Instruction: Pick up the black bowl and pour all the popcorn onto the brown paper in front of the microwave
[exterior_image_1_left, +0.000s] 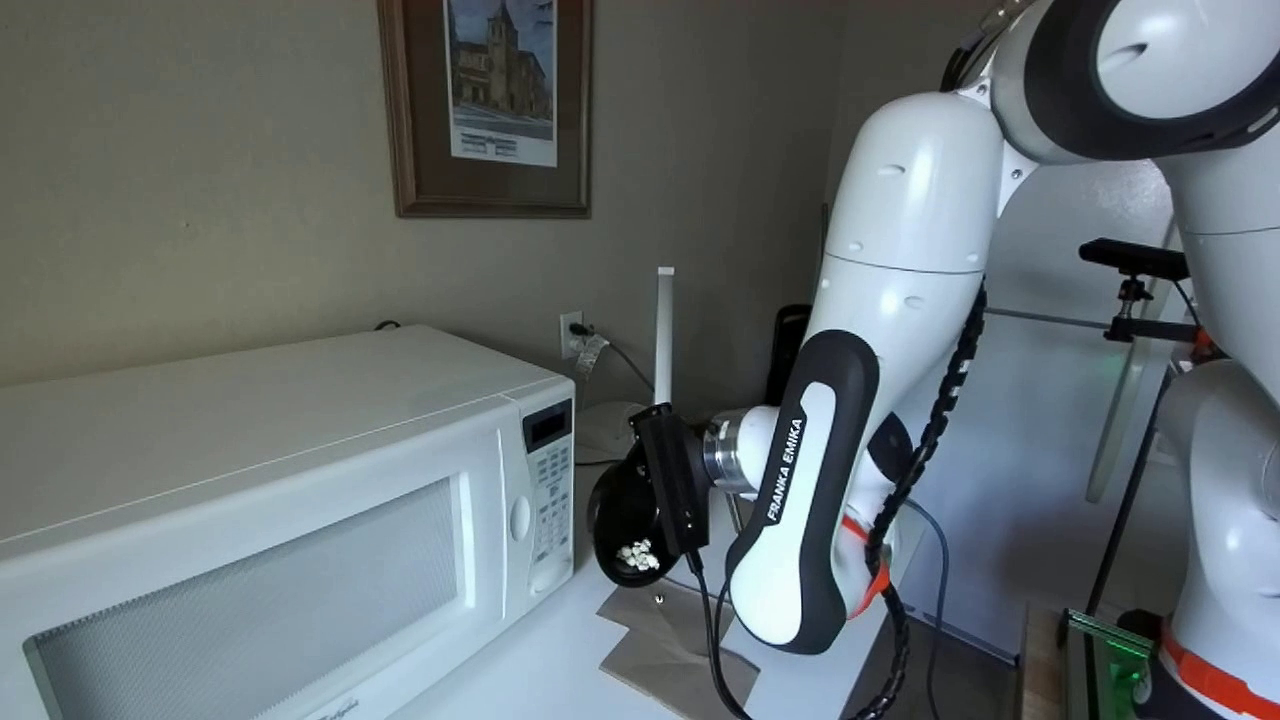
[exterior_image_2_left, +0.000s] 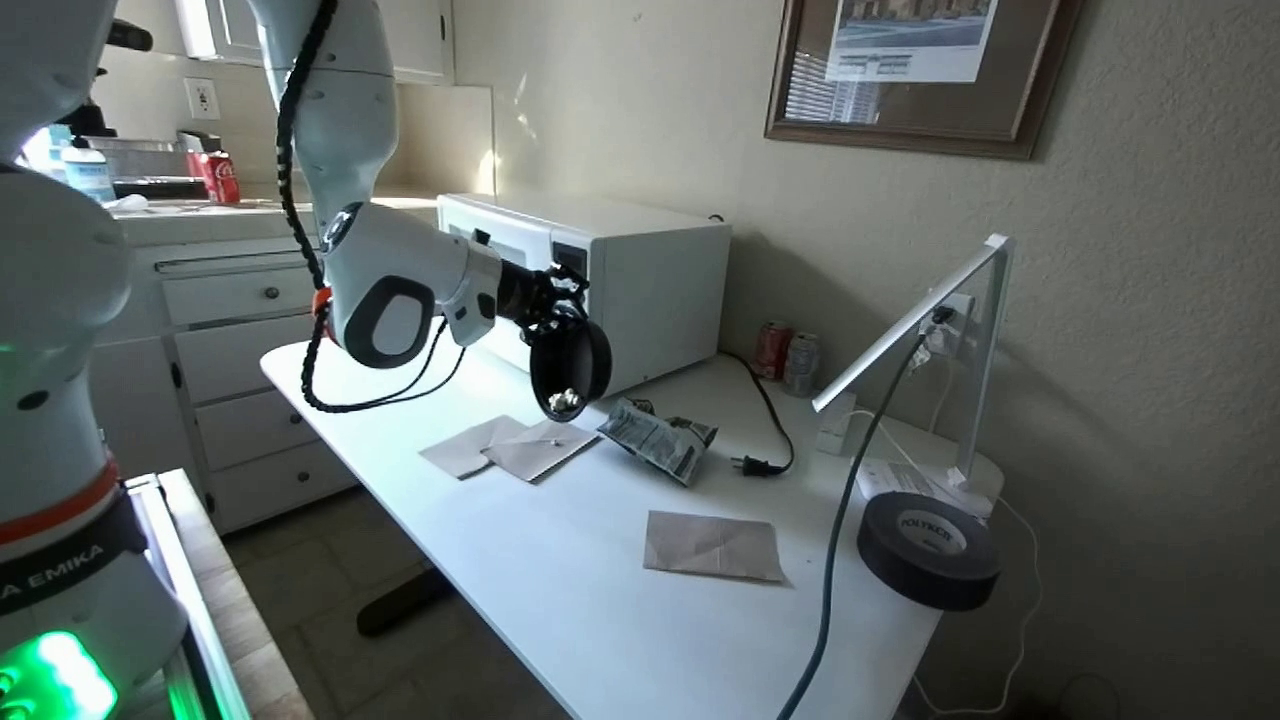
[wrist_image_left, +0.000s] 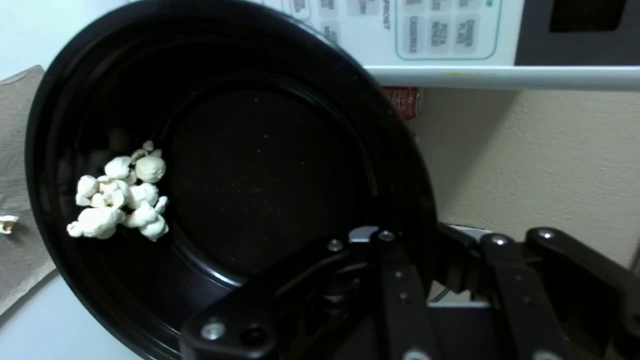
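My gripper (wrist_image_left: 425, 240) is shut on the rim of the black bowl (wrist_image_left: 270, 165). The bowl is held in the air, steeply tilted, also seen in both exterior views (exterior_image_1_left: 615, 510) (exterior_image_2_left: 585, 355). Several pieces of popcorn (wrist_image_left: 120, 200) are gathered at its low side. Below lie overlapping sheets of brown paper (exterior_image_1_left: 680, 655), also in an exterior view (exterior_image_2_left: 540, 452) and at the left of the wrist view (wrist_image_left: 17, 150). One popcorn piece (wrist_image_left: 7, 224) lies on the paper. The white microwave (exterior_image_1_left: 250, 440) stands beside the bowl, its button panel (exterior_image_1_left: 552, 500) close to it.
On the white table (exterior_image_2_left: 560, 560) a crumpled packet (exterior_image_2_left: 655, 440) lies near the paper. Another brown sheet (exterior_image_2_left: 715, 545), a tape roll (exterior_image_2_left: 925, 550), a plug and cord (exterior_image_2_left: 765, 466), two cans (exterior_image_2_left: 785, 355) and a white lamp (exterior_image_2_left: 910, 320) are farther along.
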